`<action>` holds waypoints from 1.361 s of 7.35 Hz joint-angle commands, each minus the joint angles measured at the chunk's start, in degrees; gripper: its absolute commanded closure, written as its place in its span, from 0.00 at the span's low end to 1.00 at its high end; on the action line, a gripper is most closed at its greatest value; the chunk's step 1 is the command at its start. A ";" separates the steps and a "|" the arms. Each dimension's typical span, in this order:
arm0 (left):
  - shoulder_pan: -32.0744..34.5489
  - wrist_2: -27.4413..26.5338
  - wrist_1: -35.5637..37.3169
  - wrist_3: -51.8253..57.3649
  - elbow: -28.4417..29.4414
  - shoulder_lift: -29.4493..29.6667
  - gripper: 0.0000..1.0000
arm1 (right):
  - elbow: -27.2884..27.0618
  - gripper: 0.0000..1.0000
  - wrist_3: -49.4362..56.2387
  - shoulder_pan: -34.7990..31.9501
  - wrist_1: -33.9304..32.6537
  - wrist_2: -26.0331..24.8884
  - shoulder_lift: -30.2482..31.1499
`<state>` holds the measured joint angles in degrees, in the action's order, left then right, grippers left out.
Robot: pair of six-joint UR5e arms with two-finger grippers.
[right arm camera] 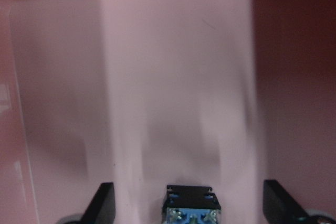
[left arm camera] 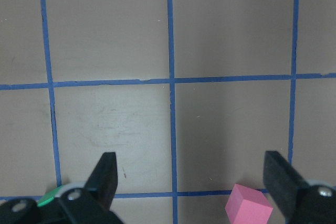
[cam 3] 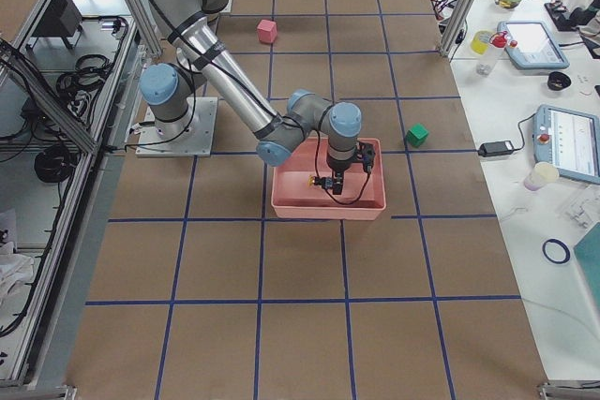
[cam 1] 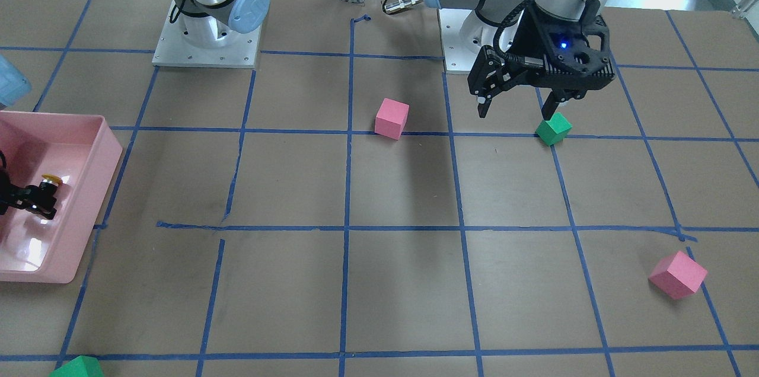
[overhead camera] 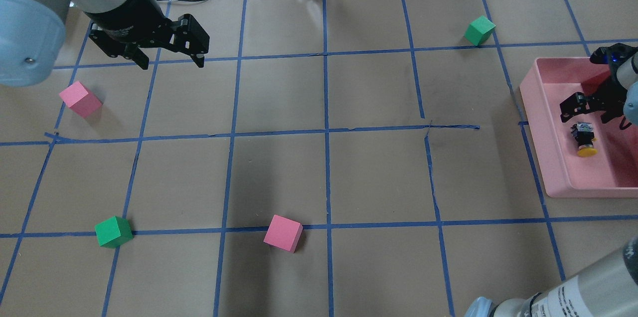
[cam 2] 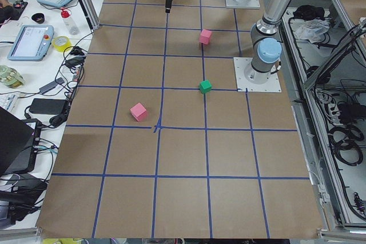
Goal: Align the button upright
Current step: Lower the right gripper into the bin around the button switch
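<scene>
The button (overhead camera: pixel 583 140) lies on its side on the floor of the pink tray (overhead camera: pixel 541 122), which sits at 3 o'clock on the table in the overhead view. Its yellow cap points toward 6 o'clock there, and its pale base block toward 12. It is not upright.

The right gripper (overhead camera: pixel 593 121) is down inside the tray, just at the 12 o'clock end of the button. Its jaws stand wide apart and hold nothing. In the right wrist view the button's base end shows at the bottom edge, midway between the two fingers (right arm camera: pixel 105 203) and clear of both. The tray floor and walls fill the rest of that view. Whether the fingertips touch the tray floor is hard to say, since the overhead and side views are too small there.

The left gripper (overhead camera: pixel 172 63) hangs above the table at about 10 o'clock in the overhead view. Its jaws are also spread and empty, with bare brown paper and blue tape lines between them in its wrist view.

Four cubes lie on the table, all outside the tray:
- a green cube (overhead camera: pixel 480 30) at 1 o'clock
- a pink cube (overhead camera: pixel 81 99) at 9 o'clock
- a second green cube (overhead camera: pixel 113 232) at 7 o'clock
- a second pink cube (overhead camera: pixel 283 233) near 6 o'clock
</scene>
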<state>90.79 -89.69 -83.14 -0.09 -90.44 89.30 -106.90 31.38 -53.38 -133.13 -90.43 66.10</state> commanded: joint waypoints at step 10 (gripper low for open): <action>0.00 -0.05 0.00 0.00 0.00 0.00 0.00 | -3.14 0.41 0.09 0.03 0.23 0.16 2.02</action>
<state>90.79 -89.74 -83.15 -0.09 -90.44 89.30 -109.93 31.43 -53.35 -133.06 -90.08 68.12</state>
